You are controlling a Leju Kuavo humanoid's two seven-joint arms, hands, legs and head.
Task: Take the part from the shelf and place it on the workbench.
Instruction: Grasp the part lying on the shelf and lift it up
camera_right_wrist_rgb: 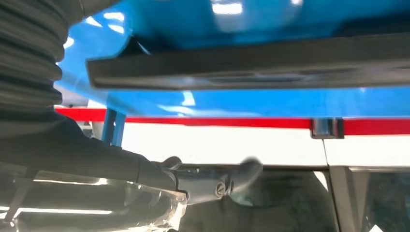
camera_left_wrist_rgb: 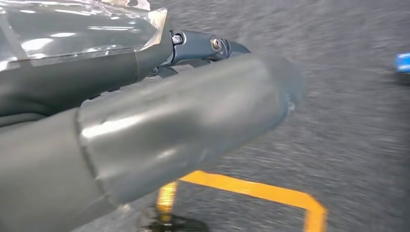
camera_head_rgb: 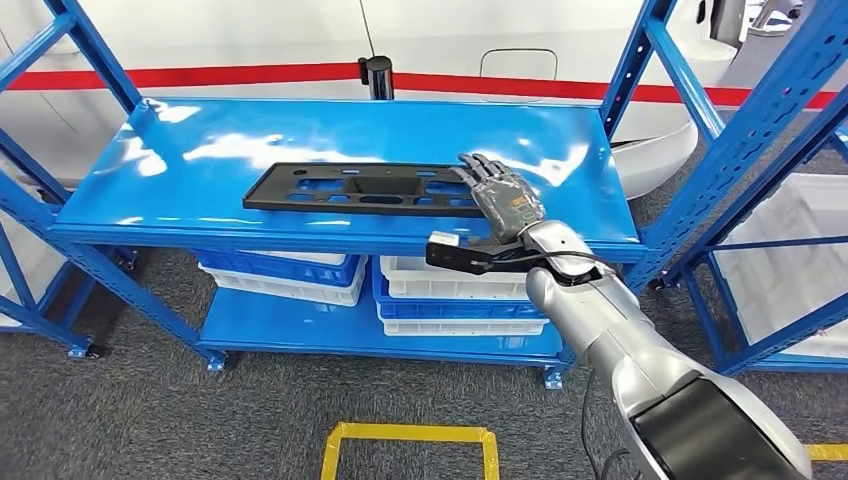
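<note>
Because the part [camera_head_rgb: 372, 189] lies flat near the front lip of the shelf [camera_head_rgb: 180, 160], the right hand [camera_head_rgb: 503, 196] rests fingers-extended over its right end, seemingly not yet gripping. Whether the left hand [camera_left_wrist_rgb: 145, 130] is spread I cannot tell.
</note>
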